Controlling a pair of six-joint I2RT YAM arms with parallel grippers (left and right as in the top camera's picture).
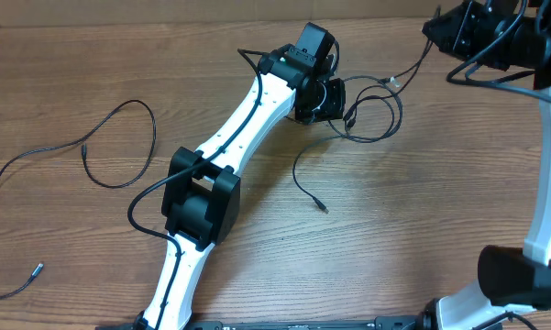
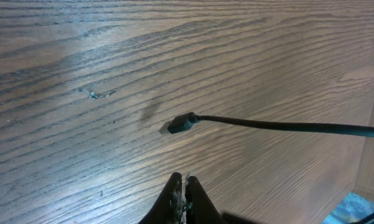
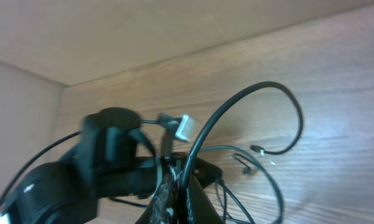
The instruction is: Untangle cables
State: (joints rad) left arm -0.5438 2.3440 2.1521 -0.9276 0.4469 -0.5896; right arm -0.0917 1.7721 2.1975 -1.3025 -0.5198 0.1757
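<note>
Several thin black cables lie on the wooden table. One loose cable (image 1: 119, 137) curls at the left, and a tangle of loops (image 1: 374, 115) sits right of centre with a free end (image 1: 323, 208) trailing toward the front. My left gripper (image 1: 330, 96) hangs just left of that tangle. In its wrist view it (image 2: 182, 180) is shut with no cable visible between the fingers, and a plug-ended cable (image 2: 182, 124) lies ahead of it. Raised at the far right, my right gripper (image 1: 437, 32) (image 3: 180, 177) is shut on a black cable (image 3: 249, 93) that arcs up from its fingers.
The left arm (image 1: 229, 147) stretches diagonally across the table's middle. The right arm's base (image 1: 523, 275) stands at the right front. A small white plug (image 3: 185, 126) shows beside the left gripper's body (image 3: 112, 149) in the right wrist view. A wall borders the table's far edge.
</note>
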